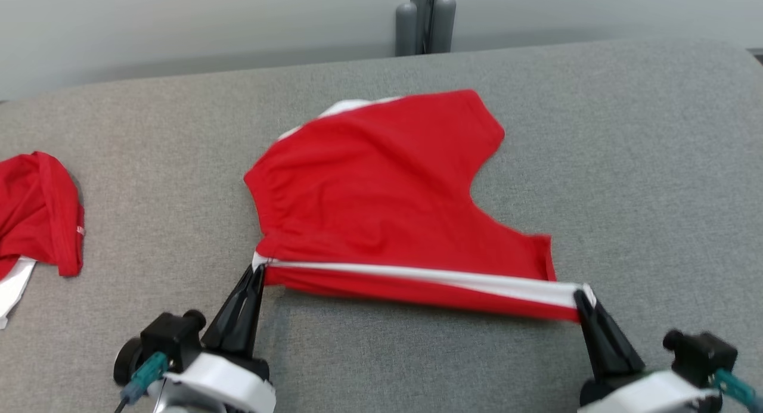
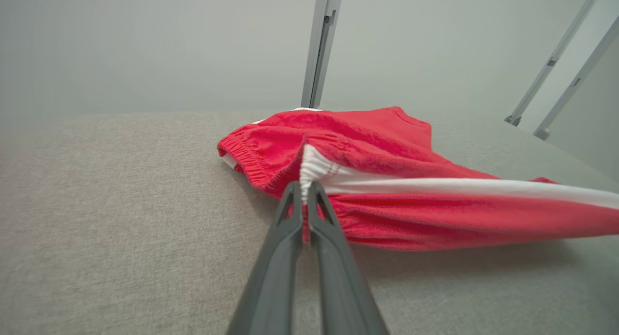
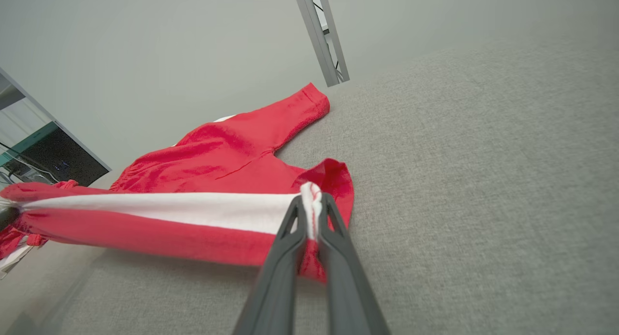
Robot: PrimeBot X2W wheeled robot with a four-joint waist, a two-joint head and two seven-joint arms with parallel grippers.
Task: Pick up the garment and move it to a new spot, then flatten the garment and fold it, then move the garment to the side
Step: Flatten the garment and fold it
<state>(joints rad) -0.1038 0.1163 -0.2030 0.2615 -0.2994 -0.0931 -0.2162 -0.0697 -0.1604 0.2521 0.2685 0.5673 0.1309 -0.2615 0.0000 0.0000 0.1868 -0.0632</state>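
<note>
The garment (image 1: 381,186) is a pair of red shorts with a white side stripe, lying spread on the grey table. Its near edge, along the white stripe (image 1: 429,276), is lifted and stretched taut between my two grippers. My left gripper (image 1: 257,270) is shut on the waistband end of the stripe, seen pinched in the left wrist view (image 2: 304,186). My right gripper (image 1: 581,297) is shut on the leg-hem end, with white cloth bunched between its fingertips (image 3: 312,199). The far half of the garment (image 3: 232,151) rests flat on the table.
A second red and white garment (image 1: 36,216) lies crumpled at the table's left edge. The grey cloth-covered table (image 1: 644,162) stretches wide to the right and front. A grey post (image 1: 426,19) stands behind the far edge.
</note>
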